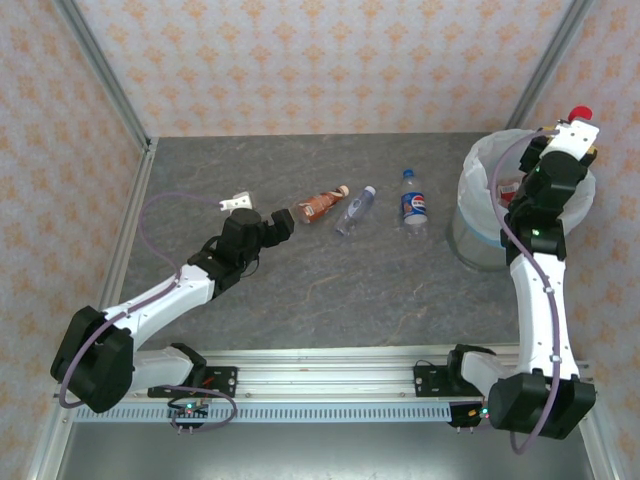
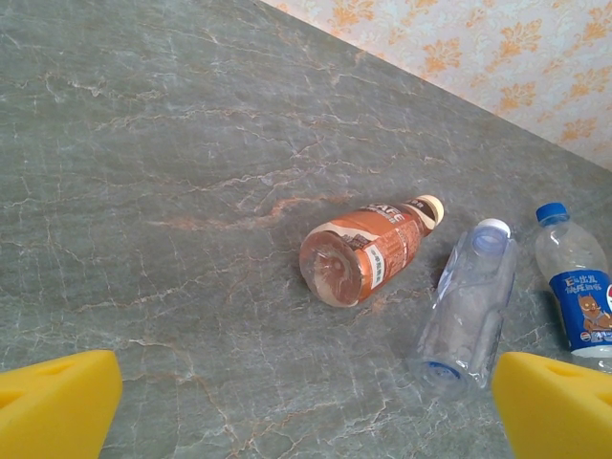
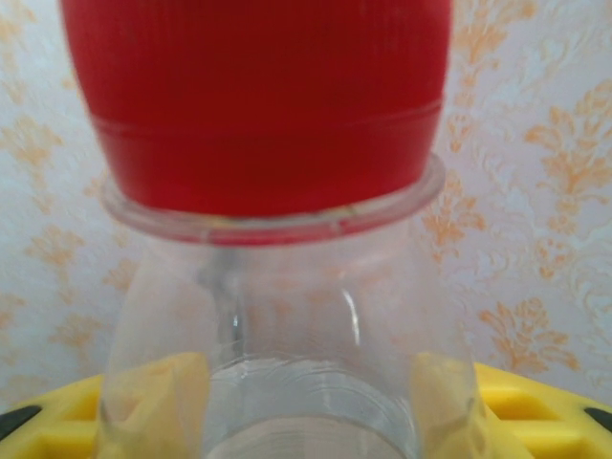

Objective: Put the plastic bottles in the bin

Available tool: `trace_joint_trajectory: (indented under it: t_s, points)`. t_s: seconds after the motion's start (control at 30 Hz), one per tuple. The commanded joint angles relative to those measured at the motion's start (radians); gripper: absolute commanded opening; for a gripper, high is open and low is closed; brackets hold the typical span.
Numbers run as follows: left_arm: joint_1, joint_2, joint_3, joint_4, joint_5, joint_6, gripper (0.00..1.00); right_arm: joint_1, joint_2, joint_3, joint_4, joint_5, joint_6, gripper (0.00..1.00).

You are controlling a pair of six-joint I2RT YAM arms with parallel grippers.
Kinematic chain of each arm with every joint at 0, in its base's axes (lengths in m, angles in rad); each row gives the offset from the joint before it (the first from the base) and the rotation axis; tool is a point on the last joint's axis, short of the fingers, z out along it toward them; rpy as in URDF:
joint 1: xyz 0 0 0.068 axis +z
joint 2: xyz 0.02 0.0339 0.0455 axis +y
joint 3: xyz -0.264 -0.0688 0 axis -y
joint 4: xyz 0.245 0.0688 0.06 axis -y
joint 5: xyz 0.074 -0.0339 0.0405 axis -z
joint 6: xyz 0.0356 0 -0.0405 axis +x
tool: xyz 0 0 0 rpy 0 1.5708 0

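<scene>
Three plastic bottles lie on the grey table: an orange-labelled one (image 1: 320, 206) (image 2: 363, 253), a clear one (image 1: 356, 210) (image 2: 469, 311) and a blue-labelled one (image 1: 412, 205) (image 2: 579, 287). My left gripper (image 1: 283, 222) (image 2: 306, 402) is open just short of the orange bottle's base, with nothing between its yellow fingers (image 2: 57, 402). My right gripper (image 1: 570, 130) (image 3: 287, 411) is raised over the bin (image 1: 480, 165), a wastebasket lined with a white bag, at the far right. It is shut on a clear bottle (image 3: 277, 316) with a red cap (image 1: 579, 111) pointing up.
Patterned walls close off the back and both sides of the table. A metal frame post runs along each rear corner. Something with a red label (image 1: 505, 187) lies inside the bin. A white camera mount sits on the left arm's wrist.
</scene>
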Motion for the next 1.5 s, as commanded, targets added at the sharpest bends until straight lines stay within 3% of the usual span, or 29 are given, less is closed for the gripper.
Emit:
trace_joint_trajectory:
  t_s: [0.0,0.13,0.2,0.3,0.4,0.5,0.57,0.73,0.9,1.13,1.27,1.47]
  points:
    - [0.011,-0.006,-0.015,-0.001,-0.027,-0.017,1.0,-0.008,0.027,-0.016,-0.064,0.034,-0.088,0.57]
    - [0.01,0.005,-0.01,0.003,-0.018,-0.017,1.0,-0.019,0.058,-0.051,-0.054,0.104,-0.169,0.59]
    - [0.01,0.005,-0.011,0.003,-0.021,-0.019,1.0,-0.028,0.087,-0.055,-0.068,0.13,-0.197,0.66]
    - [0.01,0.006,-0.012,0.006,-0.019,-0.02,1.0,-0.028,0.15,-0.019,-0.121,0.176,-0.213,0.84]
    - [0.01,0.002,-0.012,-0.001,-0.015,-0.017,1.0,-0.027,0.159,0.053,-0.266,0.07,-0.141,0.93]
    - [0.009,-0.005,-0.018,-0.001,-0.018,-0.015,1.0,-0.026,0.117,0.097,-0.393,-0.22,-0.074,0.93]
    - [0.01,-0.006,-0.019,0.001,-0.016,-0.015,1.0,-0.019,0.088,0.11,-0.429,-0.333,-0.033,0.93]
    - [0.01,0.006,-0.008,-0.001,0.007,-0.009,1.0,-0.006,0.021,0.113,-0.417,-0.334,0.067,0.94]
    - [0.01,0.039,0.029,-0.029,0.02,-0.012,1.0,0.025,-0.002,0.166,-0.519,-0.495,0.146,0.99]
    - [0.01,0.126,0.108,-0.072,0.089,-0.027,1.0,0.189,0.033,0.204,-0.575,-0.535,0.226,0.99]
    - [0.01,0.159,0.135,-0.092,0.117,-0.038,1.0,0.23,0.092,0.258,-0.607,-0.585,0.334,0.99]
    - [0.011,0.153,0.122,-0.095,0.127,-0.037,1.0,0.356,0.202,0.288,-0.634,-0.537,0.317,0.99]
